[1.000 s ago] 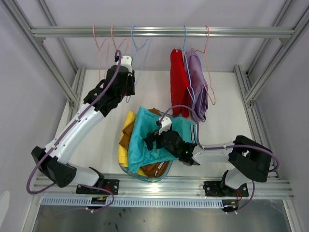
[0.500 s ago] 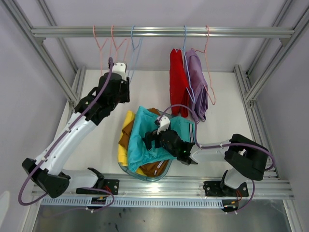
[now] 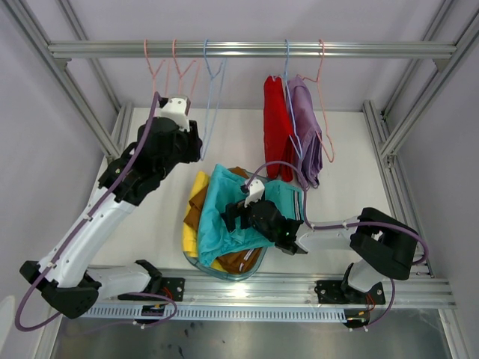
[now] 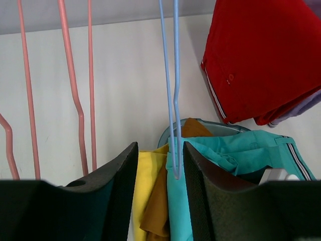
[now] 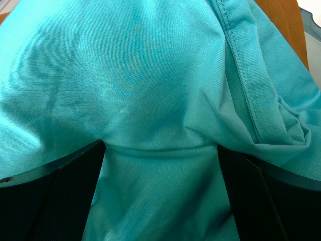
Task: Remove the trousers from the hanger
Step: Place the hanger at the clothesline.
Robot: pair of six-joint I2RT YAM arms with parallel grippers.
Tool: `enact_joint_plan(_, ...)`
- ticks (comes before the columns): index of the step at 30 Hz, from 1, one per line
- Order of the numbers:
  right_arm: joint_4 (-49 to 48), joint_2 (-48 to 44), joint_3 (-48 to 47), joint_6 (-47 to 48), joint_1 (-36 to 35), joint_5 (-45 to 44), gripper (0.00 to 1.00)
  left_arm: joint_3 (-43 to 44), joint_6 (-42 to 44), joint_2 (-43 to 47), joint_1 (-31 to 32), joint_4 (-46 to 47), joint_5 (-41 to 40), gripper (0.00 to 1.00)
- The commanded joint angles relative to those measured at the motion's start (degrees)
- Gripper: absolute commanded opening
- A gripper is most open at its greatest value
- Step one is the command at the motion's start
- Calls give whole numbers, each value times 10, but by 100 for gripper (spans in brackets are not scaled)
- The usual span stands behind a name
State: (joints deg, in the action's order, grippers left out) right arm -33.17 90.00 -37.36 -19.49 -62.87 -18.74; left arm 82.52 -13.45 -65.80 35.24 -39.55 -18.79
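Three of five pairs are off: yellow trousers [image 3: 196, 196], brown trousers [image 3: 241, 262] and teal trousers [image 3: 221, 213] lie in the basin [image 3: 224, 274] on the surface [image 3: 239, 142], red trousers [image 3: 277, 134] and lilac trousers [image 3: 308, 131] hang on the rail [image 3: 247, 49], left tool [image 4: 159, 170] stands partly open at the bare blue hanger [image 4: 173, 100], and right tool [image 5: 160, 191] stands wide over the teal pair.

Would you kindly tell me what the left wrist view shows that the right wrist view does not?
Only the left wrist view: bare pink wire hangers, a light blue wire hanger hanging between the fingers of the open left claw, red cloth trousers, yellow cloth trousers. Only the right wrist view: the open right claw over fabric. Both: the teal cloth trousers and brown cloth trousers.
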Motion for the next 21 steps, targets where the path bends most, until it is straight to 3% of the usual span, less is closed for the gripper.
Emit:
enact_joint_plan(1, 76, 14, 19, -29, 0, 6, 99, 41, 9, 6, 13, -1, -1, 45)
enact_joint_plan(14, 73, 33, 5, -26, 2, 21, 99, 96, 19, -31, 60, -1, 35, 49)
enact_joint_plan(21, 78, 33, 7, -22, 2, 20, 99, 175, 45, -97, 88, -23, 23, 53)
